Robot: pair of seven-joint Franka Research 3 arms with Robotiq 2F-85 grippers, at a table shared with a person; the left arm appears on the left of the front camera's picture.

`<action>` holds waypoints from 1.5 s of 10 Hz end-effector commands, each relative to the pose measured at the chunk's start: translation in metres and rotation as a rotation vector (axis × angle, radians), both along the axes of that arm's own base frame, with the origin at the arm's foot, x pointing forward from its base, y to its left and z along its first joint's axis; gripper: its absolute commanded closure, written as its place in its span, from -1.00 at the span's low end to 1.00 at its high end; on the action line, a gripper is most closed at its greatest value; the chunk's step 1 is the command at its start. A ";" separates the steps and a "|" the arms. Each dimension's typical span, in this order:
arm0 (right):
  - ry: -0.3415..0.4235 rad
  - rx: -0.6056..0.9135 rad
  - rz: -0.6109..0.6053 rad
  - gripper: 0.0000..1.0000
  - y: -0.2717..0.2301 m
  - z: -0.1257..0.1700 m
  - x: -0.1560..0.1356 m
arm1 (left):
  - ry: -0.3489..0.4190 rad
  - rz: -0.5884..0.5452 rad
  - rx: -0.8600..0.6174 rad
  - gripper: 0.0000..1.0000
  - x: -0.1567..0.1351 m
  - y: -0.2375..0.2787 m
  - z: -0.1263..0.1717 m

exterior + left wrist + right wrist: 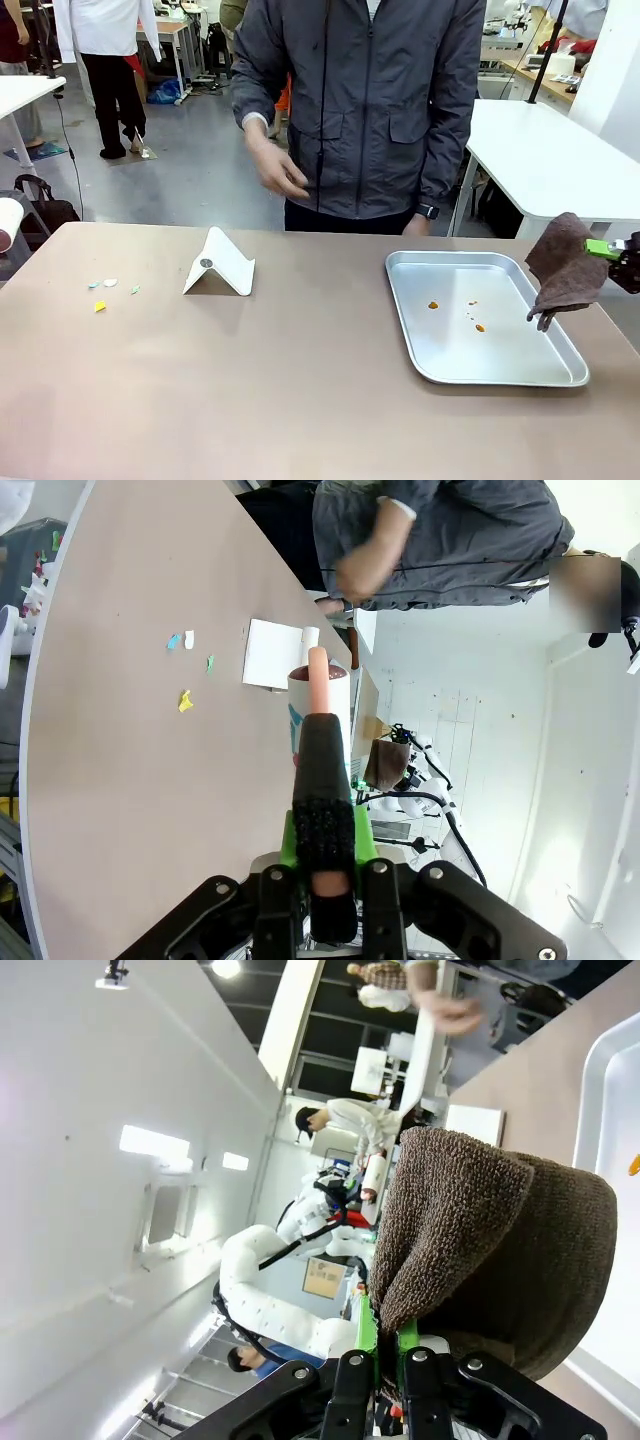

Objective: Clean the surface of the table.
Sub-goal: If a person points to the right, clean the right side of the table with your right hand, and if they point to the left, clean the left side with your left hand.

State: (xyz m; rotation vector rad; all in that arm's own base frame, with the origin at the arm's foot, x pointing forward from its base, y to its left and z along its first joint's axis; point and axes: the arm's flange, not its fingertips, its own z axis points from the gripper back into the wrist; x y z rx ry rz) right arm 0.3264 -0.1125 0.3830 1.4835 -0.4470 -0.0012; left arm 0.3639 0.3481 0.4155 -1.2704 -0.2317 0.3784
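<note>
The taupe-brown table (300, 400) spreads below and to the left of the right pincer (612, 249), which hangs above the table's right edge. Its jaws are clamped tight on a brown terry cloth (563, 262) that droops down and leftward from it, the lowest corner at the right rim of a shallow silver metal tray (500, 376); touching or not, I cannot tell. The tray lies on the table just left of and below this pincer, a few orange specks (433, 304) on its floor. Farther left, past the tray, a folded white card (222, 266) stands tent-wise on the tabletop, and beyond it, well apart from the pincer, lie small coloured scraps (100, 306). The left pincer (322, 720) is held off the table's left end, jaws closed, with a white lint roller (298, 702) at its fingertips, seemingly in its grip; scraps and card lie ahead of it. Across the table from both pincers stands a person in a grey jacket, one hand (278, 172) raised before the body.
</note>
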 end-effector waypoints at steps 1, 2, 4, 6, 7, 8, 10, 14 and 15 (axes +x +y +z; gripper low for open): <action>0.021 0.002 -0.006 1.00 0.000 0.009 -0.001 | -0.018 -0.006 -0.005 1.00 -0.003 0.000 0.005; 0.021 0.002 -0.006 1.00 0.000 0.009 -0.001 | -0.018 -0.006 -0.005 1.00 -0.003 0.000 0.005; 0.021 0.002 -0.006 1.00 0.000 0.009 -0.001 | -0.018 -0.006 -0.005 1.00 -0.003 0.000 0.005; 0.021 0.002 -0.006 1.00 0.000 0.009 -0.001 | -0.018 -0.006 -0.005 1.00 -0.003 0.000 0.005; 0.021 0.002 -0.006 1.00 0.000 0.009 -0.001 | -0.018 -0.006 -0.005 1.00 -0.003 0.000 0.005; 0.021 0.002 -0.006 1.00 0.000 0.009 -0.001 | -0.018 -0.006 -0.005 1.00 -0.003 0.000 0.005; 0.021 0.002 -0.006 1.00 0.000 0.009 -0.001 | -0.018 -0.006 -0.005 1.00 -0.003 0.000 0.005; 0.021 0.002 -0.006 1.00 0.000 0.009 -0.001 | 0.038 -0.045 0.125 0.55 0.009 -0.012 -0.014; 0.021 0.002 -0.006 1.00 0.000 0.009 -0.001 | 0.043 -0.050 0.141 0.55 0.017 -0.020 -0.024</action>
